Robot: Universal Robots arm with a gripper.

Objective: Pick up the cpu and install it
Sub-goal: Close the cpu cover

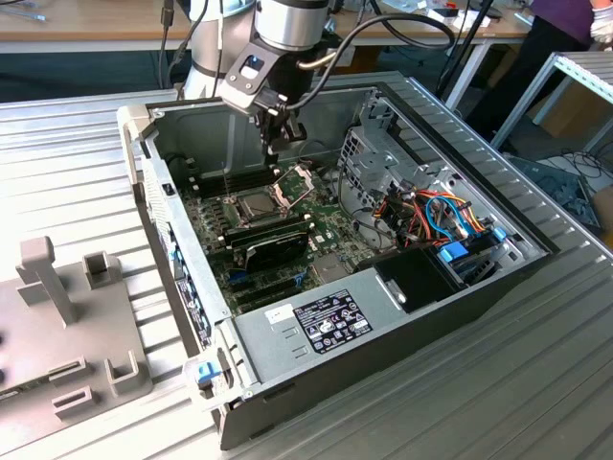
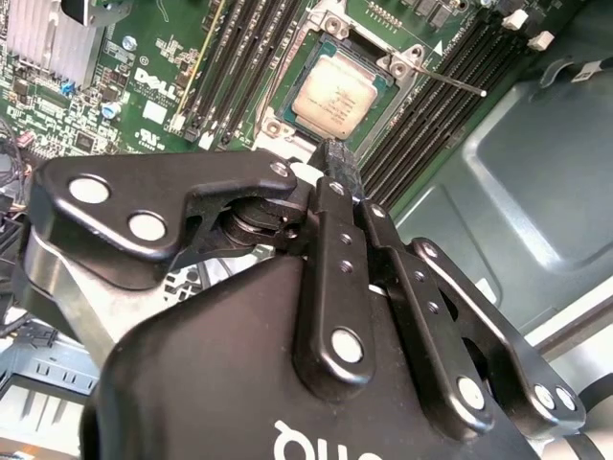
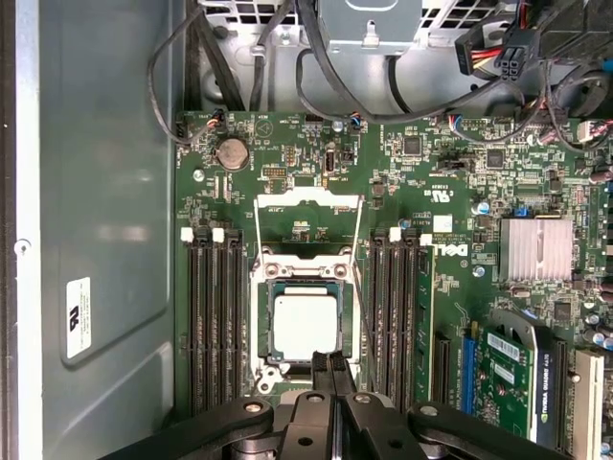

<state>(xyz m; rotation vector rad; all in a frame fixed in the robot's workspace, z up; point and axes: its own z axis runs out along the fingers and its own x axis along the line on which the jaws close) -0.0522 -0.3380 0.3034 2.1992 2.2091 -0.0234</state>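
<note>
— Where's the cpu (image 3: pixel 306 324)?

— Lying flat inside the socket (image 3: pixel 305 275), silvery top up (the socket's hinged frame (image 1: pixel 295 179) stands tipped open at one side).

— And the gripper (image 3: pixel 330 362)?

— It hangs above the socket. Its fingers (image 2: pixel 335 158) are pressed together and empty, clear of the chip.

— Anything else around it?

— Dark memory slots (image 3: pixel 213 316) flank the socket on both sides of the green motherboard (image 3: pixel 287 163).

light: soft room light is filling all views evenly | glare: cpu (image 3: pixel 306 324) lid and heatsink (image 3: pixel 539 249) are gleaming pale, table (image 1: pixel 77 163) is washing out bright | shadow: case (image 1: pixel 192 144) floor is sitting dim beneath its walls
</note>
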